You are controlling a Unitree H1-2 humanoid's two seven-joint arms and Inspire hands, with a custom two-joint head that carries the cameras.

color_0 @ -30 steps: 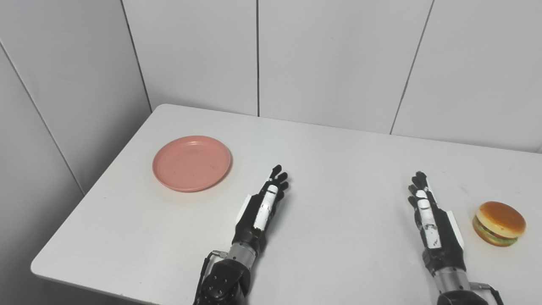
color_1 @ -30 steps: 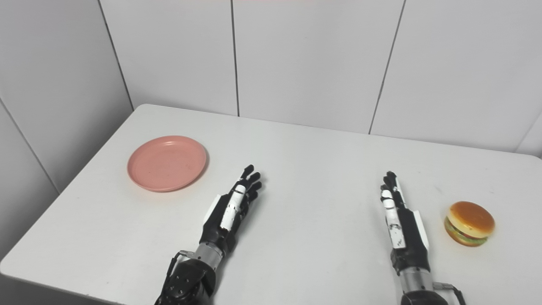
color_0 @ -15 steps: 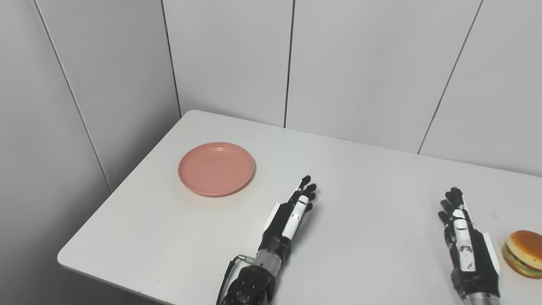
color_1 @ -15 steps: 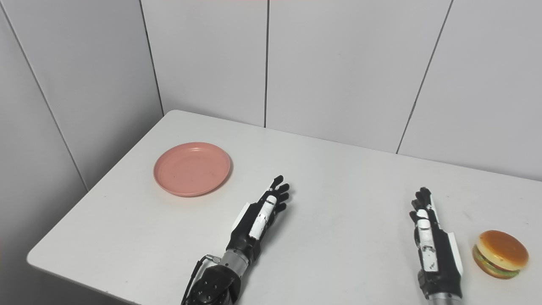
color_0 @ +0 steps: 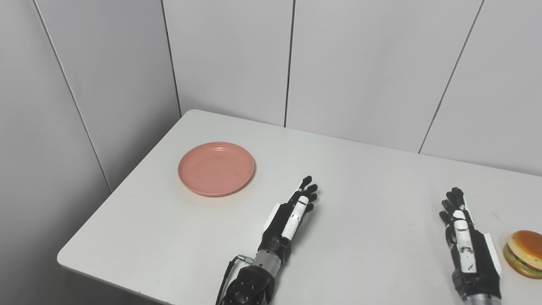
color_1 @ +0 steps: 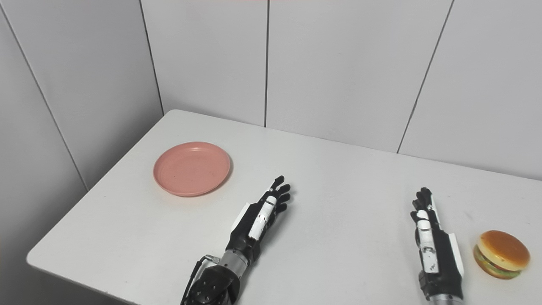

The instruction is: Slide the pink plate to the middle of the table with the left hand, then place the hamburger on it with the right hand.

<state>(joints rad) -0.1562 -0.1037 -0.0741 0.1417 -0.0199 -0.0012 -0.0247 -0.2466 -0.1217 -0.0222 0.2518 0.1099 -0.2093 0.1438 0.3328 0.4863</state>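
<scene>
Near edge, left of centre: left hand (color_0: 290, 214) flat over white table (color_0: 364, 178), fingers straight and apart, holding nothing, aimed forward and slightly right. Near right: right hand (color_1: 434, 243) likewise flat, fingers extended and spread, nothing held. Just beside right hand, at far right near edge: hamburger (color_1: 501, 254), upright on tabletop, not touched. Farther back, toward left corner: pink plate (color_0: 216, 168), bare, resting flat, well apart from left hand and nowhere near table's middle. Beyond table: pale grey wall panels (color_0: 360, 63) w/ dark seams.

Progress, judged from layout: nothing done yet. Plate not yet slid to centre; burger not yet picked up. Left to do: reach left hand to plate rim, push or drag toward middle, then grasp burger w/ right hand and set on plate. Approx. at the very start.

Vs. 1 s ago: whole view shifted right and a bit down, so camera turn, not object motion; burger now close to right frame edge in left eye view. Vs. 0.5 s ago: practically identical, hands and objects in same spots, same open poses.
</scene>
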